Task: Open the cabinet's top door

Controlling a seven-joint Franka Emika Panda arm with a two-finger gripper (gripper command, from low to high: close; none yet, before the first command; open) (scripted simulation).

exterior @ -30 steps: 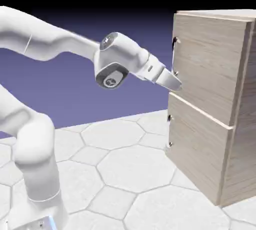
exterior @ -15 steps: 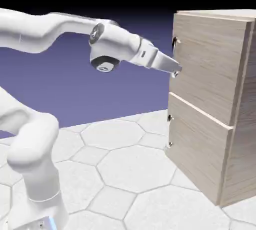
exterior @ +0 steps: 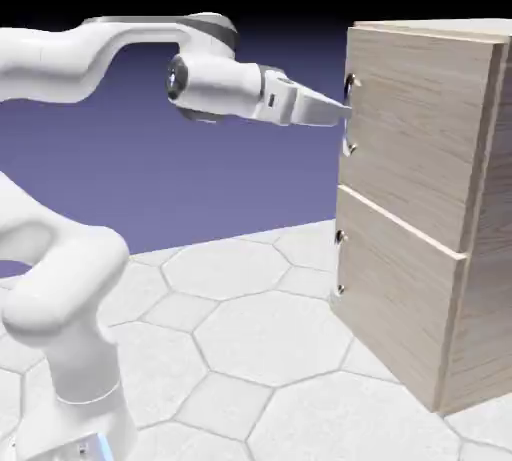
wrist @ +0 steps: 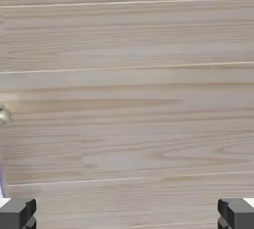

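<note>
Standing at the 3 o'clock side of the exterior view: the cabinet (exterior: 430, 199), tall, boxy, light wood grain, on the pale tiled floor (exterior: 250, 349). Item, the top door (exterior: 415, 119): upper front panel, flush with the cabinet face, shut; its small silver handle (exterior: 351, 114) sits along the panel's 9 o'clock edge. Item, lower panel (exterior: 395, 299): shorter, directly beneath, also shut, with its own small handle at its 9 o'clock edge. Item, the gripper (exterior: 338, 107): held level on the white arm (exterior: 70, 69), pointing toward 3 o'clock, its tip at the top door's handle; whether it touches cannot be told from this side. Hand view: wood grain of the cabinet fills nearly the whole field, with thin horizontal seams; a small silver piece shows at the 9 o'clock edge. Item, fingertips (wrist: 18, 213): two grey pads at the 7 and 5 o'clock corners, set wide apart, nothing between them.
</note>
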